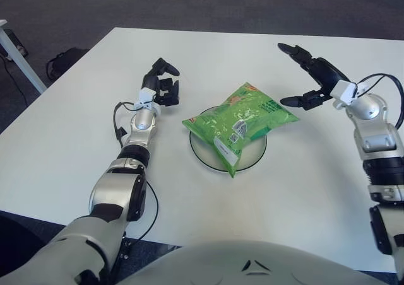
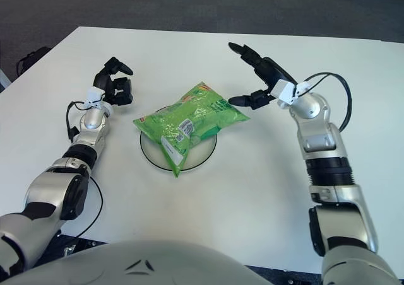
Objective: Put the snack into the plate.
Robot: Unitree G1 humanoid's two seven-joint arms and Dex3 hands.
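Note:
A green snack bag (image 1: 240,120) lies across the round white plate (image 1: 251,158) in the middle of the table, overhanging its rim on the right and front. My right hand (image 1: 307,77) hovers to the right of the bag, apart from it, with its fingers spread and nothing in them. My left hand (image 1: 163,83) shows left of the plate with its fingers curled and empty.
The white table (image 1: 76,133) stretches wide around the plate. Its far edge meets dark carpet, where a dark bag (image 1: 63,61) and a white table leg (image 1: 17,55) show at the upper left.

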